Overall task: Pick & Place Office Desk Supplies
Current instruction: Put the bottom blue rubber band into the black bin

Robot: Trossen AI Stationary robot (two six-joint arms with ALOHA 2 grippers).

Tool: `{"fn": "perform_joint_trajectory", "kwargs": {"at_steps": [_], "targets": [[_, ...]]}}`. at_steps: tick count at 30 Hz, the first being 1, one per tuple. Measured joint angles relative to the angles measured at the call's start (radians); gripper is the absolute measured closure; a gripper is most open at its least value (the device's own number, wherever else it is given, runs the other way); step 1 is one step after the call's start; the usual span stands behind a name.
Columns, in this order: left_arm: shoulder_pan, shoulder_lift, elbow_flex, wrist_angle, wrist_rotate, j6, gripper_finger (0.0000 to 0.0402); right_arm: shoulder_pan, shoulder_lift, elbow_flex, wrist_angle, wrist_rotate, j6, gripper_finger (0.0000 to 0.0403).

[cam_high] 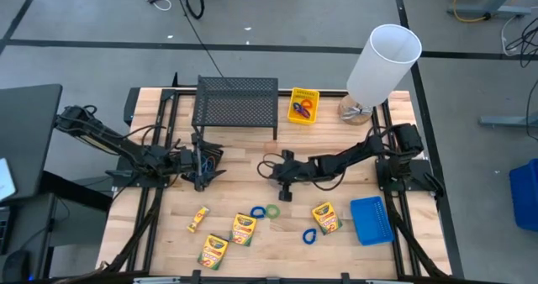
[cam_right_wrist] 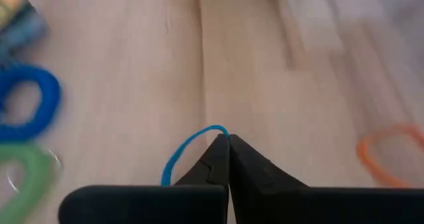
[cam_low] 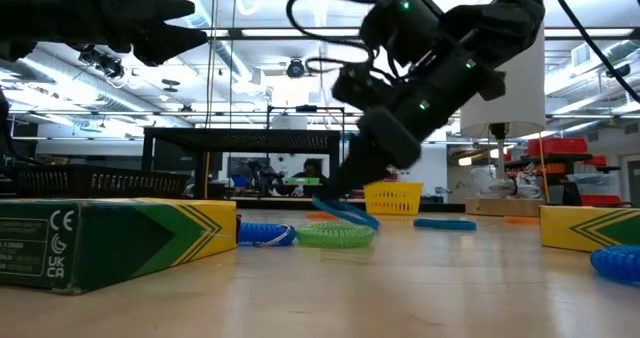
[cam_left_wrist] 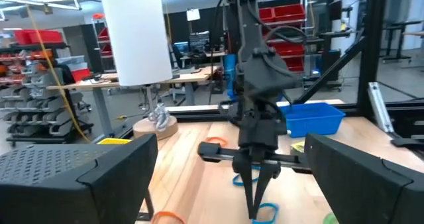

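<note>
- Right gripper [cam_left_wrist: 255, 201] pointed down at the table [cam_left_wrist: 199, 177], fingers pinched together over a blue loop [cam_left_wrist: 265, 214].
- Orange loop [cam_left_wrist: 213, 143] and blue bin [cam_left_wrist: 315, 116] sat behind it.
- White cylinder [cam_left_wrist: 136, 35] stood farther back, probably on a wooden base.

An open lab-workshop: red storage bins [cam_left_wrist: 286, 13], workbenches [cam_left_wrist: 132, 85], ceiling strip lights [cam_low: 250, 36].

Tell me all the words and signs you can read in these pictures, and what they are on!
"CE": on the side of the green-and-yellow crayon box close to the low camera.
"UK CA": on the same side, just below it.
The small lines of print beside those marks: too small to read.
Fronts of the crayon boxes seen from above: too small to read.
Signs in the room behind the table: too blurred to read.
</note>
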Motion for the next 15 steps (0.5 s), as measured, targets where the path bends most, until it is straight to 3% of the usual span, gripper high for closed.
{"fn": "perform_joint_trajectory", "kwargs": {"at_steps": [5, 15], "targets": [[0.0, 0.0, 0.0, -0.008, 0.039, -0.023, 0.0012, -0.012, -0.011, 0.0, 0.141, -0.066, -0.065, 0.0401], [0.002, 0.051, 0.0, -0.01, 0.045, -0.104, 0.0012, -0.011, -0.08, 0.001, 0.392, -0.06, -0.227, 0.0402]]}}
